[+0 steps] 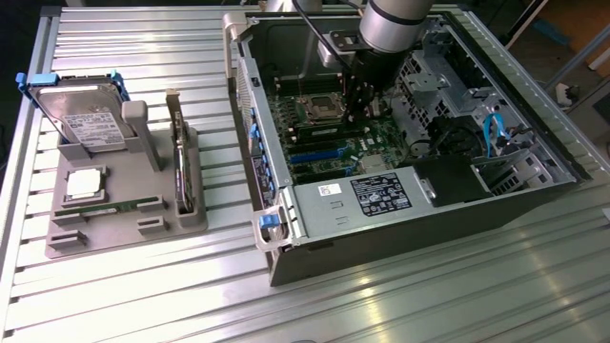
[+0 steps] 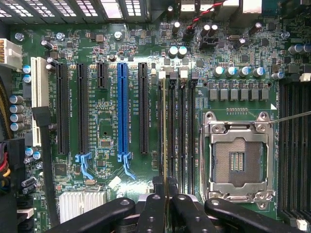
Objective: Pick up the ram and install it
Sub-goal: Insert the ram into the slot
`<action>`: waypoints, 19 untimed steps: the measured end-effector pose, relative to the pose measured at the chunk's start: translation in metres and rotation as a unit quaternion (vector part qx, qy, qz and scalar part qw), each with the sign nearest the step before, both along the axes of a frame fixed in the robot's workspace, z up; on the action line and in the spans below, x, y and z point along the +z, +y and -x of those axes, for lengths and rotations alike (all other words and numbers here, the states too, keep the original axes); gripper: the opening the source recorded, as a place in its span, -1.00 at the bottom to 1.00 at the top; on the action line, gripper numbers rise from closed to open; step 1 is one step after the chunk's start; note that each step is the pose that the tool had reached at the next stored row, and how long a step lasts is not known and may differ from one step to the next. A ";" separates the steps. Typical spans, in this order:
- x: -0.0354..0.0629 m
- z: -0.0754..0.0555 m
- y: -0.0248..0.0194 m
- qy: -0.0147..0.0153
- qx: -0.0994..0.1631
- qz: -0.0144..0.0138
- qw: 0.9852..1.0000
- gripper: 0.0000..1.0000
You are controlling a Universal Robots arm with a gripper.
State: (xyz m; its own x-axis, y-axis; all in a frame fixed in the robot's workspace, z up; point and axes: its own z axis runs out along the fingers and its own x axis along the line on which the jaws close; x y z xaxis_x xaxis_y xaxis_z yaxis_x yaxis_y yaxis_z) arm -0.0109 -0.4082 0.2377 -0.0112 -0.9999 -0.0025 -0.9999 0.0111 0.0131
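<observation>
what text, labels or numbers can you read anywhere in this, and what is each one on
No text reads as actual words or numbers.
Hard drive: white label, print too small to read.
Power supply: black label with white print and symbols, too small to read.
White sticker beside it: too small to read.
Motherboard: white lettering beside the slots, too small to read.

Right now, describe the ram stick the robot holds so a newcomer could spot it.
Look inside the open computer case, on the green motherboard, at the black memory slots beside the silver processor socket. The ram stick is the thin strip standing on edge along those slots, pinched by the claw; unlike the bare slots beside it, it shows a pale greenish edge.
</observation>
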 end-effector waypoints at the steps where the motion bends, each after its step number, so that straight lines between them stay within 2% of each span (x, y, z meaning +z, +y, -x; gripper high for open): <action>1: 0.0000 0.000 0.0000 0.000 0.000 0.000 1.000 -0.76; 19: -0.0046 0.000 0.0000 0.000 0.001 -0.001 1.000 -0.76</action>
State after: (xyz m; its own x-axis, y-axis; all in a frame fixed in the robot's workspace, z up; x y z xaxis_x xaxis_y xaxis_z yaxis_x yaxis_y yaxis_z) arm -0.0109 -0.4082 0.2331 -0.0090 -1.0000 -0.0037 -0.9999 0.0090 0.0132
